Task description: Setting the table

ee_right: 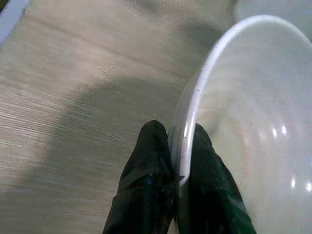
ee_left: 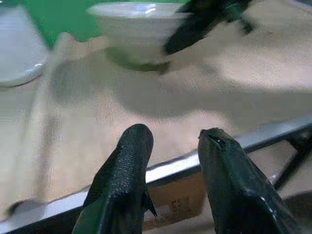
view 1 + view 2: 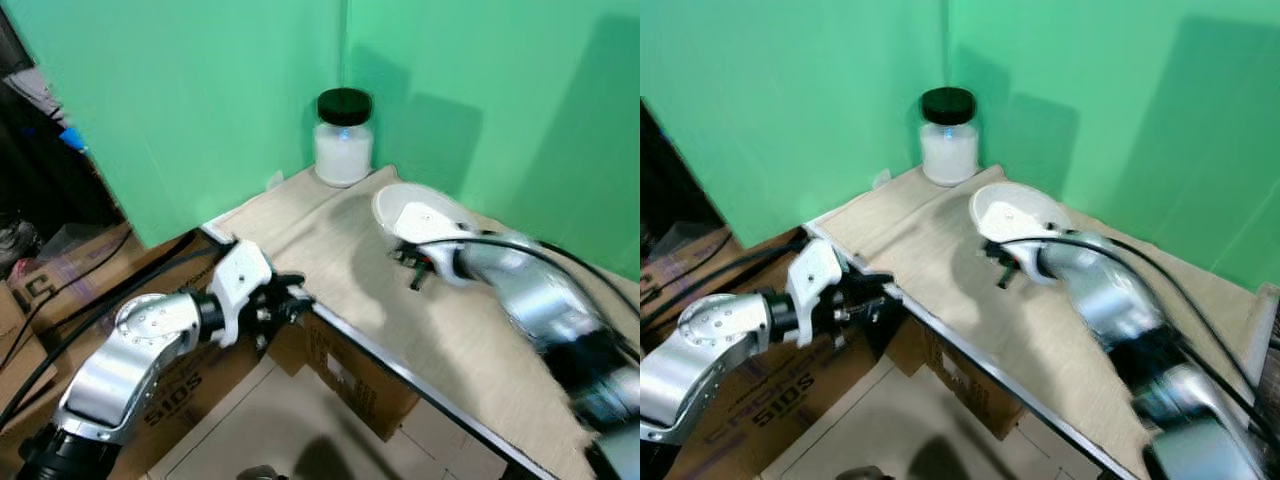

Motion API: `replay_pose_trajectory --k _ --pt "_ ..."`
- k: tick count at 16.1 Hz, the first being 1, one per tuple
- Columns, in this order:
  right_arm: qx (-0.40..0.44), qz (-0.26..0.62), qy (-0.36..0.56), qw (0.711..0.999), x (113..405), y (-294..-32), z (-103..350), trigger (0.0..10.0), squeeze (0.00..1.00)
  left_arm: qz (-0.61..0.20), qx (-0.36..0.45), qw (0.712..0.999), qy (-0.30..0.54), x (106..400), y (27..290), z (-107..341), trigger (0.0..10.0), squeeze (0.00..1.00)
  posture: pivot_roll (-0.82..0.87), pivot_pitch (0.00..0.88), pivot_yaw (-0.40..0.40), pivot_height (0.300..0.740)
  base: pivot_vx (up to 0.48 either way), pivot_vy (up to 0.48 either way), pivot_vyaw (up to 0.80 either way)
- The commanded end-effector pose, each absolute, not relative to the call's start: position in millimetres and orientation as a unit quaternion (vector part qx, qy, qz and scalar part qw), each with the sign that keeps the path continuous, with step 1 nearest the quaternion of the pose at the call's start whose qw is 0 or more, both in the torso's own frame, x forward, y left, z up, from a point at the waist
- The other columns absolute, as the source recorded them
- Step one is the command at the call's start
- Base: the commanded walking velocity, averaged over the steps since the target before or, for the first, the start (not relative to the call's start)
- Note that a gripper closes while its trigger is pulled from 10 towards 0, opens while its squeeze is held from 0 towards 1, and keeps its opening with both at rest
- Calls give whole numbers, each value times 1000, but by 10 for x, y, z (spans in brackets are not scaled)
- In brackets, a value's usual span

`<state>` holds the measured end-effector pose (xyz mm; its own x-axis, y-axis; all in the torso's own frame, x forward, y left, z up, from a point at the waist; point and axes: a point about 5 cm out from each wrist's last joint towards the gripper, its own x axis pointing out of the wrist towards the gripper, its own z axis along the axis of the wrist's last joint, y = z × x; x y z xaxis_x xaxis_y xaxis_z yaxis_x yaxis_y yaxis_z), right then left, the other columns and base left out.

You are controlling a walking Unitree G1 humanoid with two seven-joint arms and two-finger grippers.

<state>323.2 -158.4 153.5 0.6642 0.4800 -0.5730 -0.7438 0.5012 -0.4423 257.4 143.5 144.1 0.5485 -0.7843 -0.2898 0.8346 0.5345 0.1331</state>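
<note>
A white bowl [image 3: 415, 212] is held above the beige cloth [image 3: 420, 320] that covers the tabletop [image 3: 990, 372], near the corner where two green walls [image 3: 200, 100] meet. The right end effector [image 1: 181, 168] is clenched on the bowl's near rim, one black finger outside the wall and one inside, as the right wrist view shows. Just behind the bowl, in the corner, stands a jar [image 3: 343, 138] of white contents with a black lid; jar and bowl are apart.

The left end effector [image 2: 173, 165] hangs at the tabletop's front edge, off the cloth, its two fingers spread and holding nothing. From the left wrist view the bowl [image 2: 139, 29] is well ahead of those fingers, across bare cloth.

Cardboard boxes [image 3: 350, 375] stand on the floor under the tabletop.
</note>
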Motion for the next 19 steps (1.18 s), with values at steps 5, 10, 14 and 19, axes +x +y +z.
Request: replay_pose_trajectory --k 5,10,14,19 --pt "-307 277 75 907 2628 -1728 2002 0 0 -341 135 930 19 2654 1470 1708 10000 0 41 0 40 740 0 0 0" --pt "-264 158 50 950 2368 -1552 1653 10000 0 -261 129 957 -3 2636 1405 1735 10000 0 33 0 35 740 0 0 -145" --pt "-245 146 67 956 2400 -1465 1643 10000 0 -214 119 969 16 2640 1402 1640 10000 0 54 0 -1 740 0 0 -800" --pt "-251 170 66 950 2461 -1451 1697 10000 0 -205 115 972 25 2604 1399 1600 10000 0 66 0 -23 740 0 0 -800"
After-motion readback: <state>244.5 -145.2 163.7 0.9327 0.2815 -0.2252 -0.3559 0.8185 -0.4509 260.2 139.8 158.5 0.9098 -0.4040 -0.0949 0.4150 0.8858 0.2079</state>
